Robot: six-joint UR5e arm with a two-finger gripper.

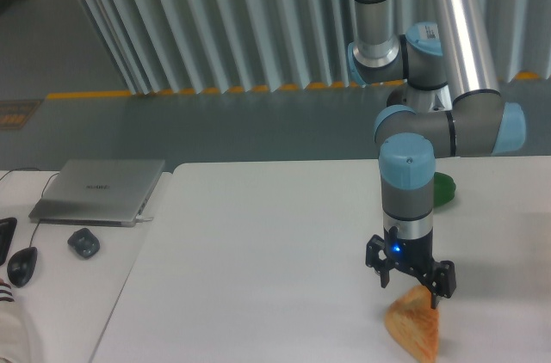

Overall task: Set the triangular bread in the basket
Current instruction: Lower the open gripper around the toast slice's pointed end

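Two fingers of the gripper (410,280) stand spread wide, holding nothing — they hang just over the upper tip of the triangular bread (414,327), which lies on the white table (258,277). Behind the arm sits a green pepper (442,189); a laptop (99,191) lies far left.

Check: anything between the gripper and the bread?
Nothing visible. The gripper is open, right over the top corner of the bread, with no object between them. The green pepper sits behind the arm, off to the side. No basket is in view, so that leg can't be judged.
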